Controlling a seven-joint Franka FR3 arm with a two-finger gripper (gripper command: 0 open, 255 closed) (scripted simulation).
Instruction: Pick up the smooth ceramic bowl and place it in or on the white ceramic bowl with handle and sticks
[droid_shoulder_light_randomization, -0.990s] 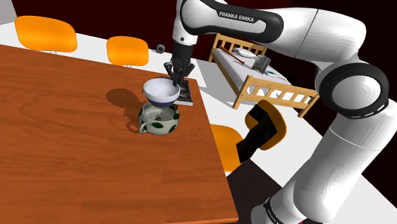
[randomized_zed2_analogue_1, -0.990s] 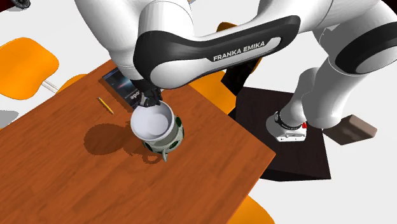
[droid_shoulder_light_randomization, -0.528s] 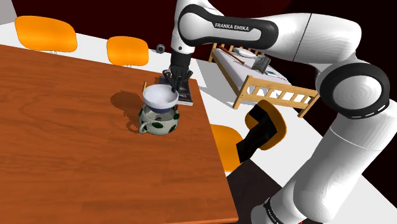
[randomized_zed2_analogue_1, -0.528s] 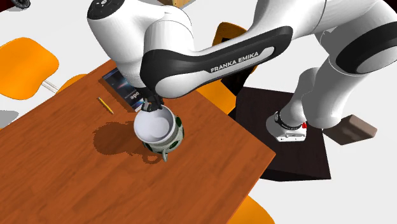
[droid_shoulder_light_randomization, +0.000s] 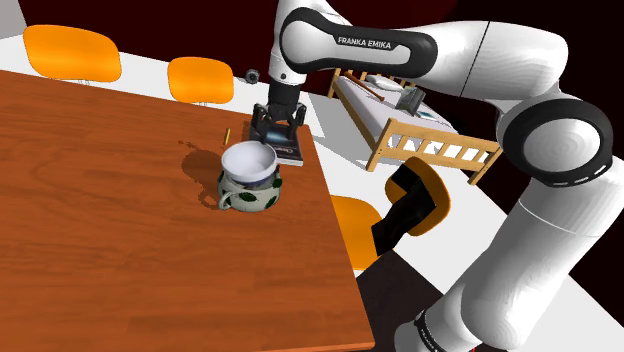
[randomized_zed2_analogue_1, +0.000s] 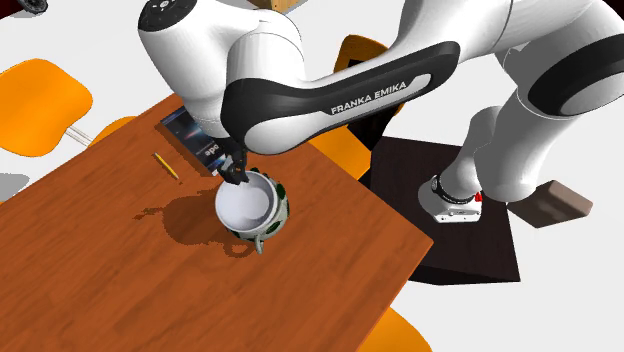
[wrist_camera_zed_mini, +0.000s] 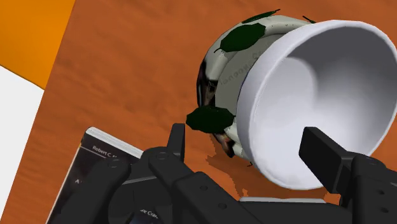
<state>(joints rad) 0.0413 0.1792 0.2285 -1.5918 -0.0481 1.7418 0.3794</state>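
I'm judging this the release step: tool (wrist_camera_zed_mini: 246, 135) standing open, gripping nothing, white bowl (wrist_camera_zed_mini: 318, 83) sitting in spotted handled bowl (wrist_camera_zed_mini: 219, 76); next I'm needing a straight, clean retreat.

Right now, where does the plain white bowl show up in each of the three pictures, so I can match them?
Shoulder view: the white bowl sits left of centre, in the upper half, nested in the green-spotted mug.
Second exterior view: just left of centre, in the mug.
Wrist view: close ahead of the open hand.
Shared landmark: the green-spotted mug holding it.
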